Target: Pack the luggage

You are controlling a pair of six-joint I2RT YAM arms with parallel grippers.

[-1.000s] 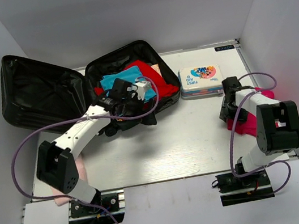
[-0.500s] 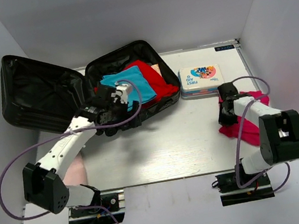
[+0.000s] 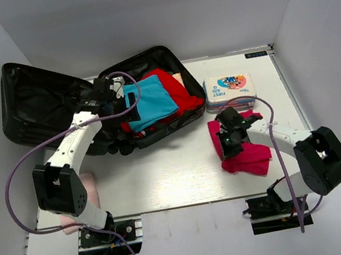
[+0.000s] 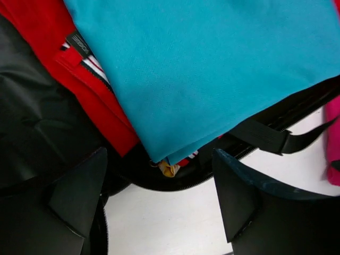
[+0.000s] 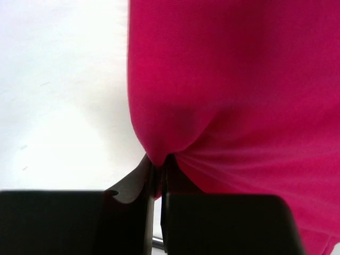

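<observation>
The luggage [image 3: 38, 117] lies open at the back left, its lid flat to the left. Its right half holds a teal cloth [image 3: 151, 104] on top of a red cloth [image 3: 181, 93]. My left gripper [image 3: 126, 104] hovers open over the left edge of the teal cloth [image 4: 212, 69], holding nothing; the left wrist view shows the red cloth [image 4: 90, 79] and the case's zip rim [image 4: 175, 178] between the fingers. My right gripper [image 3: 225, 141] is shut on a fold of a pink cloth [image 3: 246, 151] lying on the table right of centre. In the right wrist view that pink cloth [image 5: 239, 79] bunches into the gripper [image 5: 158, 169].
A first-aid tin [image 3: 228, 90] lies behind the pink cloth, right of the case. A pale pink cloth [image 3: 88, 188] sits by the left arm's base. A black strap [image 4: 276, 139] hangs from the case rim. White walls enclose the table.
My right gripper has shut on the pink cloth and dragged it left toward the table's middle. My left gripper drew back to the left, leaving the teal cloth flat in the luggage.
</observation>
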